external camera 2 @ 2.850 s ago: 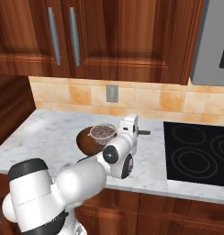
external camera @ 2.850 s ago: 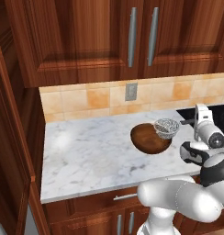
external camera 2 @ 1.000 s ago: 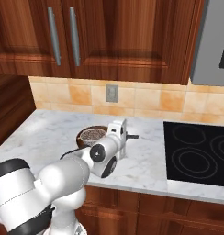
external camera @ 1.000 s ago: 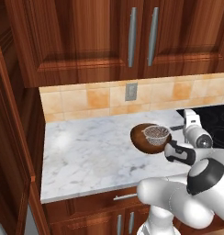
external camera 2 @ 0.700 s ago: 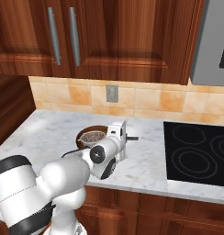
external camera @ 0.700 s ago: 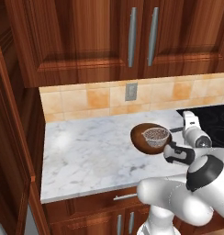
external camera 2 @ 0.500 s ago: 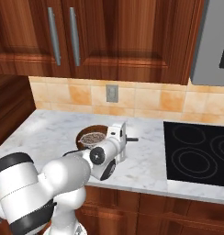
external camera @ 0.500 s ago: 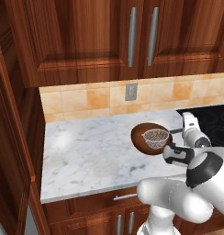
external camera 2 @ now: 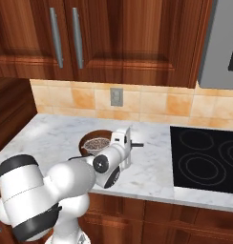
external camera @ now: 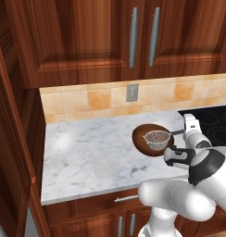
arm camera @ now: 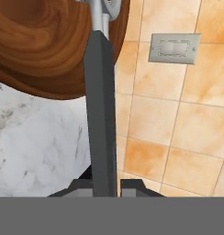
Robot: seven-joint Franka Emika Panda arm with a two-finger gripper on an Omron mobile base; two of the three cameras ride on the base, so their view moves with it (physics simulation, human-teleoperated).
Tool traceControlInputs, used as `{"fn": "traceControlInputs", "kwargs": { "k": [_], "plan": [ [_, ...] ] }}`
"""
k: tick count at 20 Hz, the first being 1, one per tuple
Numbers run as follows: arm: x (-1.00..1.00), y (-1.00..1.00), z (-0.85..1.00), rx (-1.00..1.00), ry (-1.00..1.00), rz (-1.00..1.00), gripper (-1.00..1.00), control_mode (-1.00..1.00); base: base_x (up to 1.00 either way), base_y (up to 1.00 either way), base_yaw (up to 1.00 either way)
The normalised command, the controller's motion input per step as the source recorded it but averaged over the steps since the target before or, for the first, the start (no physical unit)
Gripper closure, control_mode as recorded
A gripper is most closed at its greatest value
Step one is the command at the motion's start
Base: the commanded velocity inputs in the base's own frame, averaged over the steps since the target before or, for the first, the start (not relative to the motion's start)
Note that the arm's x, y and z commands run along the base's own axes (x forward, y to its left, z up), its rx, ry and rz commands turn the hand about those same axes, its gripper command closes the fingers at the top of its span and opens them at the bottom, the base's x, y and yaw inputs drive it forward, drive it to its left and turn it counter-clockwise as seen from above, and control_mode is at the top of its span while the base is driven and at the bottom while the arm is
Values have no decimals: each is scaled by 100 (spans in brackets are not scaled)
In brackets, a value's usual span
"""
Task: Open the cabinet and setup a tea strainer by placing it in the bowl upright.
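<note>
- Silver wire mesh marks the tea strainer (external camera: 157, 139), which sits upright inside the bowl (external camera: 143, 139), its basket open to the top and its thin handle reaching out over the rim toward the cooktop side.
- In the right base view the tea strainer (external camera 2: 97, 143) shows as a speckled grey disc within the dark-brown bowl (external camera 2: 87, 144).
- In the hand view the dark handle of the tea strainer (arm camera: 100, 105) runs straight up from between the finger tips to the glossy wood-grain bowl (arm camera: 45, 50).
- The end effector (arm camera: 103, 186) is closed narrowly on that handle, one finger tip at each side of it; in the left base view the end effector (external camera: 183, 133) sits just beside the bowl's rim.
- The bowl stands on the white marble surface (external camera: 91, 155), near its right part and just left of the black cooktop (external camera 2: 206, 159).
- Behind the surface runs an orange-beige tile backsplash (external camera: 96, 99) with a grey wall outlet (external camera: 132, 92).
- Above hang reddish-brown wall cabinets (external camera: 78, 41) with vertical grey bar handles (external camera: 133, 31), doors closed.
- A grey appliance corner (external camera 2: 221, 45) shows above the cooktop in the right base view.
</note>
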Motion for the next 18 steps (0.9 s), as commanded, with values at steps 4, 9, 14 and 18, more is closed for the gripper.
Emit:
{"fn": "traceControlInputs", "kwargs": {
  "k": [4,9,14,18],
  "plan": [
    [0,7,0,0,-10,0,100,-100,0,0,0],
    [0,12,-1,0,-6,0,100,-100,0,0,0],
    [0,20,-6,0,-1,0,100,-100,0,0,0],
    [2,24,-14,0,-8,-1,100,-100,0,0,0]
  ]
}}
